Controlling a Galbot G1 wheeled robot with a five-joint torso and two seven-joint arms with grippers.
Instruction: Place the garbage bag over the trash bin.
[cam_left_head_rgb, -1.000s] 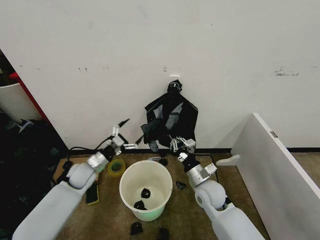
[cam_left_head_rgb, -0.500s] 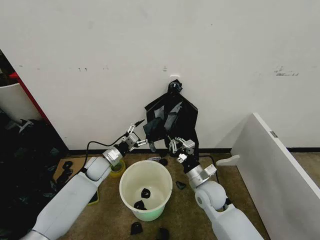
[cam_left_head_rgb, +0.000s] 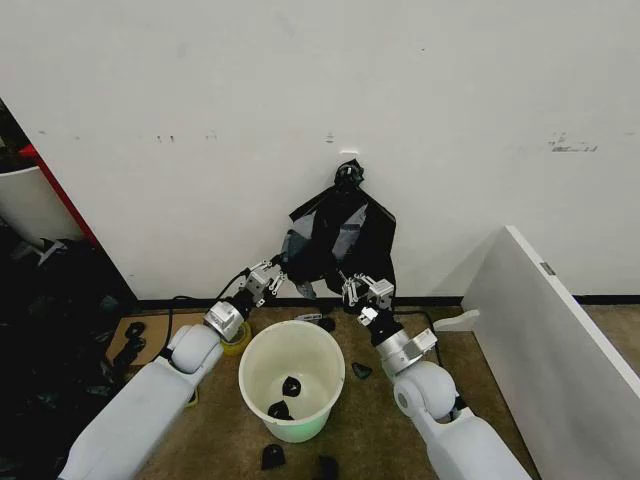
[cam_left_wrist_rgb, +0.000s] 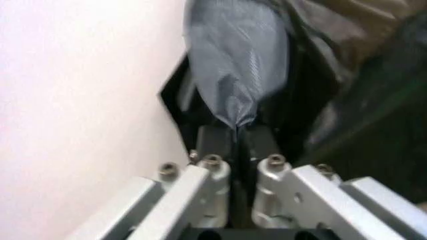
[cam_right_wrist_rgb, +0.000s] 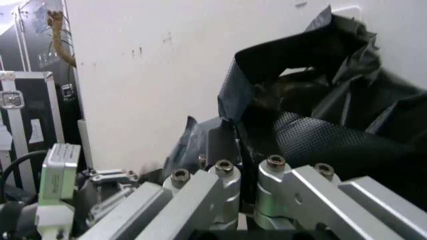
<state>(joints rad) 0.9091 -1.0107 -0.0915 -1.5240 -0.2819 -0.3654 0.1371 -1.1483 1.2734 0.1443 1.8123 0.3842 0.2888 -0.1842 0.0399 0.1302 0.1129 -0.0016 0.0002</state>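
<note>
Head view: wall (cam_left_head_rgb: 300, 90) is backing the garbage bag (cam_left_head_rgb: 345, 240), which is hanging above the white trash bin (cam_left_head_rgb: 292, 378) on the floor. Left hand (cam_left_head_rgb: 272, 276) and right hand (cam_left_head_rgb: 358, 290) are each clamping its lower edge.

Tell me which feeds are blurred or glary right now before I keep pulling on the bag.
Left wrist view: soft, smeared focus across the garbage bag, with a greyish sheen on its fold. Right wrist view: sharper, the bag's texture readable. Head view: evenly lit, sharp; the trash bin shows no glare.
</note>
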